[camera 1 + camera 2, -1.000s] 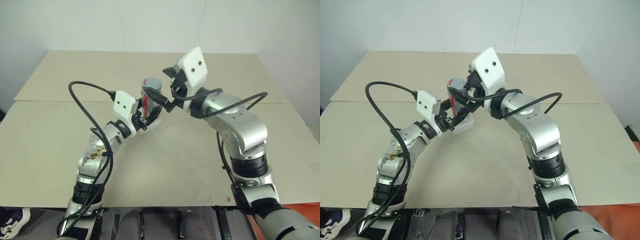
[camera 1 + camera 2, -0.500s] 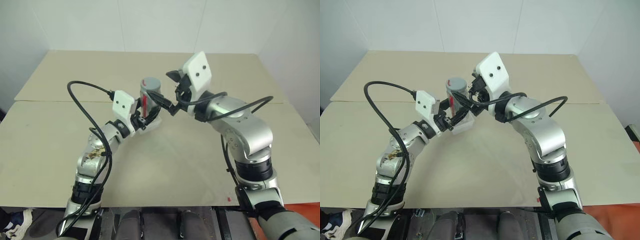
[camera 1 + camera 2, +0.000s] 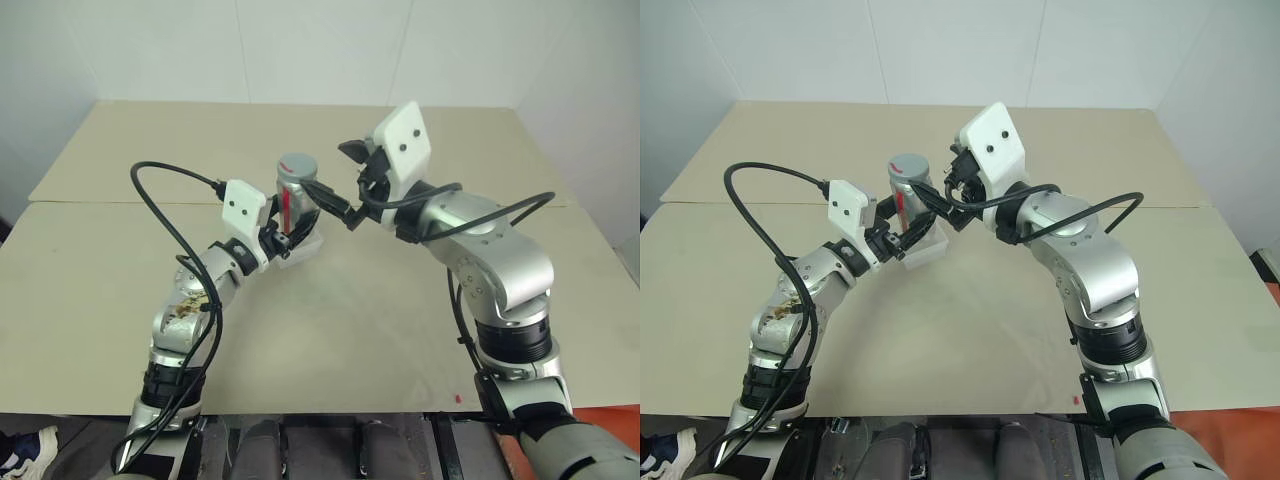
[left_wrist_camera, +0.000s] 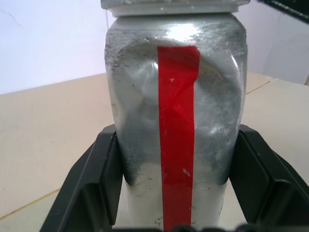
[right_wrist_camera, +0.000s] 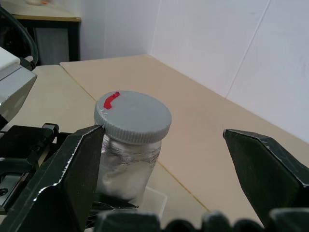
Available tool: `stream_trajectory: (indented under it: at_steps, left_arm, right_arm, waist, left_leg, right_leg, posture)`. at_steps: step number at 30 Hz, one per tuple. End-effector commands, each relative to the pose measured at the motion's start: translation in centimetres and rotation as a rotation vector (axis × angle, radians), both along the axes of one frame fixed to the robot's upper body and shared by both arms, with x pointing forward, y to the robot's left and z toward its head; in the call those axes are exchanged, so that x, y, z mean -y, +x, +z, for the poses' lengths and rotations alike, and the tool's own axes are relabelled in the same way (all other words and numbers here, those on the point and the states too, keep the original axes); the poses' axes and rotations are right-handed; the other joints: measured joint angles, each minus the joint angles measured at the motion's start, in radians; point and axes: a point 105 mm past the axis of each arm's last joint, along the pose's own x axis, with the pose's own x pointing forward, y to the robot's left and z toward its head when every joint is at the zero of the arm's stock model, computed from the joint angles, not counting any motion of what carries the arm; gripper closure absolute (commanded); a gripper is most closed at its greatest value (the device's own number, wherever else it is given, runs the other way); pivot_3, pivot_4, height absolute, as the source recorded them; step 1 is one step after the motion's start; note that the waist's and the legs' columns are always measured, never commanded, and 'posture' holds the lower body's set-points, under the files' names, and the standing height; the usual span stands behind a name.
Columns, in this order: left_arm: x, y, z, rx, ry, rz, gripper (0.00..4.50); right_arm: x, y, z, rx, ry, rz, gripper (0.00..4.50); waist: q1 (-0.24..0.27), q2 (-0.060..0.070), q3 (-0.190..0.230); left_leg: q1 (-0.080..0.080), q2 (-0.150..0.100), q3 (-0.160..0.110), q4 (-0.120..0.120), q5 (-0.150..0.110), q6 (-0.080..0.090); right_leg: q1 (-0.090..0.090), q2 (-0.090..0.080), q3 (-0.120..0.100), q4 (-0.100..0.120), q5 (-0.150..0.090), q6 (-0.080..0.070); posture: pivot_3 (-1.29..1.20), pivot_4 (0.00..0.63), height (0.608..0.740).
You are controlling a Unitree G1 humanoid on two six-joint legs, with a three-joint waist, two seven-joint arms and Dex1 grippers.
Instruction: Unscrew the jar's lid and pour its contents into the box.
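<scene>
Left eye view, items listed from left to right. Worktop (image 3: pixel 100 260): beige, matte, with a seam running across it. Left end effector (image 3: pixel 284 238): raised over the middle of the worktop, its two black fingers (image 4: pixel 104 179) clamped on the lower body of the jar (image 3: pixel 296 196), one on each side. Jar: silvery-grey, dented, upright, lifted off the worktop, with a vertical red stripe facing the left wrist camera. Lid (image 3: pixel 297 165): grey, ribbed at the edge, seated on top of the jar, a small red mark on its upper face (image 5: pixel 133 116). Contents: pale material is visible through the jar wall in the right wrist view; no finer detail can be made out. Box (image 3: pixel 305 245): clear whitish plastic, standing on the worktop just below and behind the held jar, partly hidden by the left end effector. Right end effector (image 3: pixel 341 182): just beside the jar at lid height, fingers (image 5: pixel 63 179) spread wide apart, holding nothing; whether the nearer finger touches the lid cannot be told.
</scene>
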Motion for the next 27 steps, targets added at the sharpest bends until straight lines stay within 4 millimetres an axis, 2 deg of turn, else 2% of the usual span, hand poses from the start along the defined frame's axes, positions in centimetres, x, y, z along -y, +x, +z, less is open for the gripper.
stream_trajectory:
  at_steps: [1, 22, 27]
  left_arm:
    - [0.48, -0.74, 2.07, 0.082, -0.013, -0.033, 1.76]
    - [0.71, -0.80, 1.97, 0.078, -0.007, -0.044, 1.76]
    - [0.50, -0.80, 1.90, 0.076, -0.005, -0.040, 1.76]
  right_arm:
    - [1.49, 0.33, 0.79, 0.027, 0.025, -0.063, 0.04]
    - [1.75, 0.84, 0.71, 0.025, 0.022, -0.097, 0.04]
    - [2.46, 0.49, 0.44, 0.021, -0.010, -0.093, 0.04]
  waist:
    - [0.000, 0.000, 0.000]
    - [0.000, 0.000, 0.000]
    - [0.001, 0.000, 0.000]
  left_leg:
    - [0.000, 0.000, 0.000, 0.000, 0.000, 0.000]
    - [0.000, 0.000, 0.000, 0.000, 0.000, 0.000]
    - [0.000, 0.000, 0.000, 0.000, 0.000, 0.000]
  right_leg:
    - [0.000, 0.000, 0.000, 0.000, 0.000, 0.000]
    - [0.000, 0.000, 0.000, 0.000, 0.000, 0.000]
    - [0.000, 0.000, 0.000, 0.000, 0.000, 0.000]
  posture:
    - [0.00, 0.150, 0.740]
    - [0.00, 0.150, 0.740]
    - [0.00, 0.150, 0.740]
